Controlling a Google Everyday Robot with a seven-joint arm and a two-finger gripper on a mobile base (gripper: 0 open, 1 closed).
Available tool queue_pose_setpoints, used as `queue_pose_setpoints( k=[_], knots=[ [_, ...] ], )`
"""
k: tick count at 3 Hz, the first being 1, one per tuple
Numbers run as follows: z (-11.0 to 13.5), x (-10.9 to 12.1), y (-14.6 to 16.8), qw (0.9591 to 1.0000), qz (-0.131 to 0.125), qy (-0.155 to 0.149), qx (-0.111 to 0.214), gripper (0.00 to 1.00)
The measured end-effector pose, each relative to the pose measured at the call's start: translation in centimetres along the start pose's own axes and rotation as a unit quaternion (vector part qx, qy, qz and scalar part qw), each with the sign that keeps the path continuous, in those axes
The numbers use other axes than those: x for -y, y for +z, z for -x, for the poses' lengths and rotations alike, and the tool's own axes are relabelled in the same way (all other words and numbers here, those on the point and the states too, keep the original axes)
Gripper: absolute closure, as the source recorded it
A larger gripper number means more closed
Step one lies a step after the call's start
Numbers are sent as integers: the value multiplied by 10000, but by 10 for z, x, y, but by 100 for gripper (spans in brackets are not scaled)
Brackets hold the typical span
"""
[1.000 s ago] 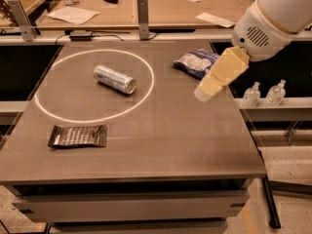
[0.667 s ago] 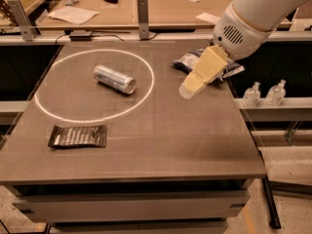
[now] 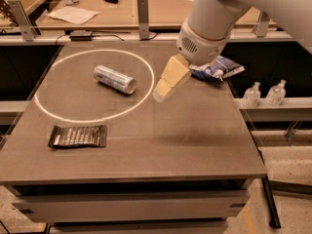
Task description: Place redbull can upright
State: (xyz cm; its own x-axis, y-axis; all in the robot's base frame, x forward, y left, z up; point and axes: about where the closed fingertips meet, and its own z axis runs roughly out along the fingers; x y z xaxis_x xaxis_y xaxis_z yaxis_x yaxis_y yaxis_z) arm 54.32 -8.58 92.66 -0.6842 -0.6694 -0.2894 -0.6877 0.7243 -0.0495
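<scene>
The redbull can (image 3: 115, 79), slim and silver with blue-grey panels, lies on its side inside the white ring on the grey table (image 3: 195, 145), its top end pointing to the front right. My gripper (image 3: 165, 87) hangs above the table just right of the ring's right edge, a short way right of the can and apart from it. Its cream-coloured fingers (image 3: 171, 77) point down and to the left.
A flat black packet (image 3: 78, 136) lies at the front left of the table. A blue-white snack bag (image 3: 217, 68) lies at the back right, partly behind my arm. Two small bottles (image 3: 265, 92) stand on a shelf to the right. A wooden desk runs behind.
My arm and gripper have moved left across the table, from beside the snack bag to the right edge of the ring, closer to the can. The can has not moved.
</scene>
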Motion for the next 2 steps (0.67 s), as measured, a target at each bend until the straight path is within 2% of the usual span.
queue_pose_setpoints(
  k=[2],
  knots=[
    [58, -12, 20, 9979, -156, -566, -288, 0]
  ],
)
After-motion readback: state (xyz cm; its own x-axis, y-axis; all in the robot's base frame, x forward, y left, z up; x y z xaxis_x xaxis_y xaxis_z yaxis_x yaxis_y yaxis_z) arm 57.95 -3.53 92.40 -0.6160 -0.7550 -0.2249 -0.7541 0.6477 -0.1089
